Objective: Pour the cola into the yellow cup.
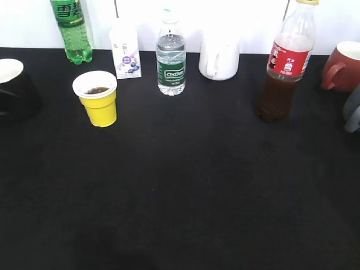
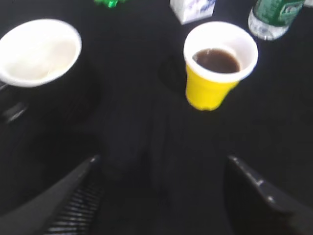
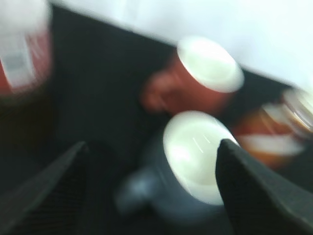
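Observation:
The cola bottle (image 1: 287,62) stands upright at the back right of the black table, with a red label and yellow cap; it shows blurred at the left edge of the right wrist view (image 3: 22,54). The yellow cup (image 1: 98,98) stands at the left and holds a little dark drink, also seen in the left wrist view (image 2: 217,66). My left gripper (image 2: 161,164) is open and empty, short of the cup. My right gripper (image 3: 151,147) is open and empty, over a grey mug. Neither gripper shows in the exterior view.
A green soda bottle (image 1: 72,31), a small carton (image 1: 126,50), a water bottle (image 1: 170,56) and a white mug (image 1: 219,56) line the back. A black mug (image 1: 14,87) is at far left. A reddish-brown mug (image 1: 343,66) and a grey mug (image 3: 190,166) are at far right.

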Available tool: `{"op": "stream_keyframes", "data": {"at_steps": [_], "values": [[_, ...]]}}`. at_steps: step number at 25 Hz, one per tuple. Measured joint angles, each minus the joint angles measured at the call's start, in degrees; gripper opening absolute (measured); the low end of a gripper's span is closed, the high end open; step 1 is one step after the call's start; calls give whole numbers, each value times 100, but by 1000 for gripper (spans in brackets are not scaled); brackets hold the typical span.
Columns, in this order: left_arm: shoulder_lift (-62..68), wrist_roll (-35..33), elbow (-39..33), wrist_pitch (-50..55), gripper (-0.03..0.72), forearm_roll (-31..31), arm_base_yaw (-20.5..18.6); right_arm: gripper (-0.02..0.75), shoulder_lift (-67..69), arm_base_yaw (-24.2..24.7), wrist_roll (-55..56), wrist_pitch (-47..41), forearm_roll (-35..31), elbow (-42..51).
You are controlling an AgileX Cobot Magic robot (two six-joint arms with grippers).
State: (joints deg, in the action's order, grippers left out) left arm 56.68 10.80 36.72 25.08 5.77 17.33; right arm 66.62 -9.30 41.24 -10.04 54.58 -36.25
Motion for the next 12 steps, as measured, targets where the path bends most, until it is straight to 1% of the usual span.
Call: {"op": "stream_keyframes", "data": {"at_steps": [1,3,4,5,6,7,9,11,12], "values": [[-173,0,59,271,561,-28,0,594,-167,-302,0,-464,-379,0],[-687,0,67,746,553,-38,0,594,-661,-891,-40,-935,-1209,0],[-1027,0,67,962,553,-44,0,594,-1011,-1196,-114,-1214,-1501,-12],[-1452,0,72,1202,552,-83,0,594,-1393,-1465,-353,-1629,-1778,-85],[-1752,0,72,1465,551,-127,0,594,-1794,-1672,-746,-2089,-2194,-188],[-2076,-28,72,1778,550,-226,0,594,-2238,-1786,-1156,-2491,-2660,-255],[-2826,-446,72,2544,551,-525,0,594,-2843,-1813,-1884,-3404,-3434,-293],[-3699,-757,76,3317,551,-810,0,594,-3715,-1813,-2397,-4200,-4030,-293],[-4145,-788,76,3646,551,-898,0,594,-4205,-1819,-2457,-4392,-4220,-293]]}}
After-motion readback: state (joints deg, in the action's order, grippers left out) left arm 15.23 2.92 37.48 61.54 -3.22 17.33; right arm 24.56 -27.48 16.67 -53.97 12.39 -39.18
